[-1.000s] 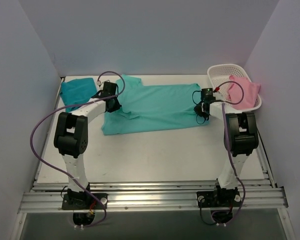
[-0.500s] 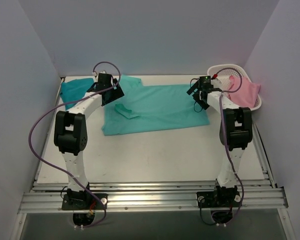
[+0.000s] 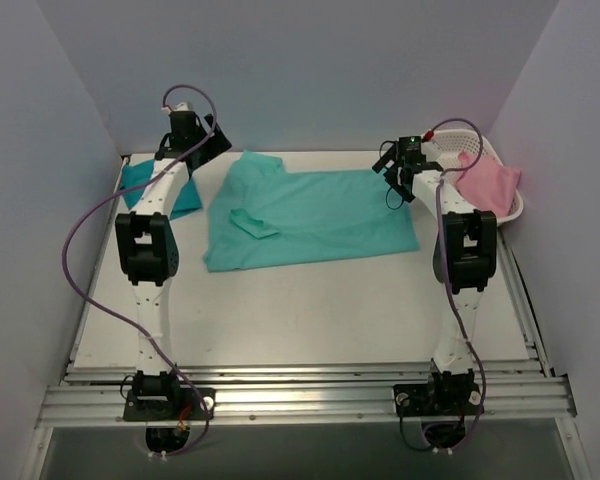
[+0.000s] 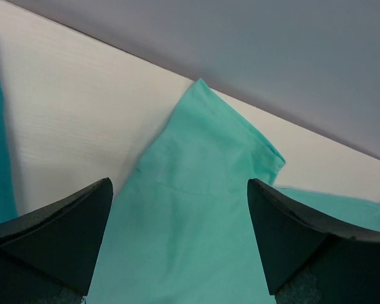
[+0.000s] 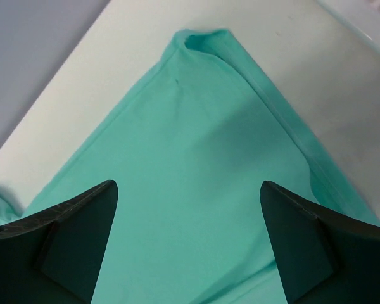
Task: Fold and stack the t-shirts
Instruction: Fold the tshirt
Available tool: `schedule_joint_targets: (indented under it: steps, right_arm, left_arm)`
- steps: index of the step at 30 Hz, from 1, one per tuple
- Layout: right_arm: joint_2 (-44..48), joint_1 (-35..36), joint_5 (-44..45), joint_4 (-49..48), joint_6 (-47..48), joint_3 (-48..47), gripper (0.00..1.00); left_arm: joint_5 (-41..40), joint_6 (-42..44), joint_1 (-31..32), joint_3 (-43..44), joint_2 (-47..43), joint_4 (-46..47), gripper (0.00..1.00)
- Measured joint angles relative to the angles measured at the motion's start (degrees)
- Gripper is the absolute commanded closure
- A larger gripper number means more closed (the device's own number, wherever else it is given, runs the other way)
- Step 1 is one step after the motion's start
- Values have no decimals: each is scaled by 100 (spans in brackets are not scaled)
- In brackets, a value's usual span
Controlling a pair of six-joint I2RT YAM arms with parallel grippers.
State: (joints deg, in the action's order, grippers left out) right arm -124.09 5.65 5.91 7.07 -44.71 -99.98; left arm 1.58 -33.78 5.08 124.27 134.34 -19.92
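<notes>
Item: mint t-shirt (image 3: 310, 215), flat at centre of tabletop (image 3: 310, 310), one sleeve folded in.
Teal t-shirt (image 3: 140, 180): folded, far-left corner.
L pincer (image 3: 206, 143) and R pincer (image 3: 393, 174): both spread, empty, above mint's far corners.
We judge mid-fold. Next: grip an edge w/ both pincers, fold over.

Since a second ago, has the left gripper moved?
Yes. The left gripper has come off the mint t-shirt and drawn back toward the far edge of the table, open.

Spread left pincer (image 4: 177, 244) above mint t-shirt (image 4: 196, 215)
</notes>
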Motion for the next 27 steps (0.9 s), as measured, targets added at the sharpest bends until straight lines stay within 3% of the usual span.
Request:
schedule_joint_targets:
  steps: [5,11,23,27]
  right_arm:
    - [-374,-46,-105,-52,85,-483,10]
    - [-651,-122,-345,-199,144,-575,10]
    - [-796,-186,-772,-568,186,-577,11]
    - [-796,-188,-721,-649,328,-629,11]
  left_arm:
    - [339,-114,-92,1360,1390,-350,4]
    - [627,-269,-66,2208,2258,-492,6]
    - [1117,-813,-70,2868,2968,317,6]
    - [1287,-1014,-70,2946,3130,713,2]
